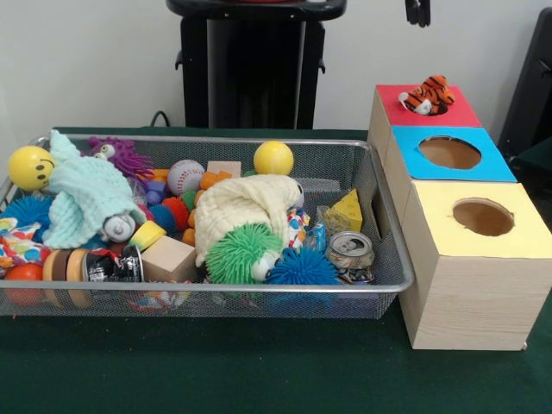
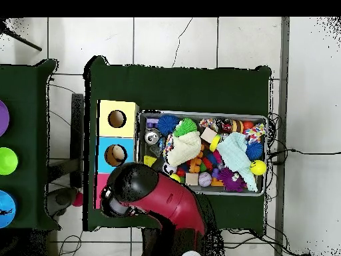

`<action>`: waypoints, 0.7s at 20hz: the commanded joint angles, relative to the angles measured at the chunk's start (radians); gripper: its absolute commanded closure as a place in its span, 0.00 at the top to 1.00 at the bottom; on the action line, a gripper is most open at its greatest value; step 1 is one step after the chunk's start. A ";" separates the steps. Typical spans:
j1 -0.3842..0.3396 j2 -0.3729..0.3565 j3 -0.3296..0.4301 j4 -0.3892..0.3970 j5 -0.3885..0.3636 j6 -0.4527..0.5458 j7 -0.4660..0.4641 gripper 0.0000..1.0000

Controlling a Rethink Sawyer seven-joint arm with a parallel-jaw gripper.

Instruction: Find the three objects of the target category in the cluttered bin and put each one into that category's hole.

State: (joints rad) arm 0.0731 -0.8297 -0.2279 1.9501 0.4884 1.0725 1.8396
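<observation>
Front view
My fingers [image 1: 418,12]: hanging at the top edge, above the red box; only dark tips are showing, so I cannot tell how far apart they are or whether they are holding anything.
Tiger toy [image 1: 427,94]: lying in the hole of the red box [image 1: 455,114], its head and striped back sticking out above the rim.
Blue box [image 1: 492,167]: sitting just in front of the red one, its hole showing nothing inside.
Yellow box [image 1: 440,228]: standing nearest the camera, touching the blue box.
Bin [image 1: 259,289]: resting on the green desk [image 1: 259,371], just left of the boxes, crowded with toys.
Cloths: a cream cloth [image 1: 241,207] is draping over a green spiky ball [image 1: 240,253]; a mint cloth [image 1: 86,197] is lying at the left.
Other clutter: a smiley ball [image 1: 31,166], a yellow ball [image 1: 273,158], a baseball [image 1: 185,176], a wood block [image 1: 168,258], a can [image 1: 351,249] and a cheese wedge [image 1: 348,210].

Overhead view
My arm [image 2: 156,197]: reaching over the red box and covering it; my fingers are hidden under it.
Boxes: the yellow box [image 2: 126,107] and blue box [image 2: 126,143] are showing left of the bin [image 2: 200,113].
Cloths: the cream one is lying near the bin's middle, the mint one toward its right side.
</observation>
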 commanded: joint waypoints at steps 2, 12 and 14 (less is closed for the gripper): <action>0.004 0.050 0.015 -0.045 0.031 -0.053 0.328 0.00; 0.001 0.109 0.088 0.045 0.175 -0.264 0.234 0.00; -0.001 0.114 0.093 0.053 0.183 -0.277 0.226 0.00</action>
State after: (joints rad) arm 0.0744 -0.7701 -0.2231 1.9541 0.6073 0.8737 1.8398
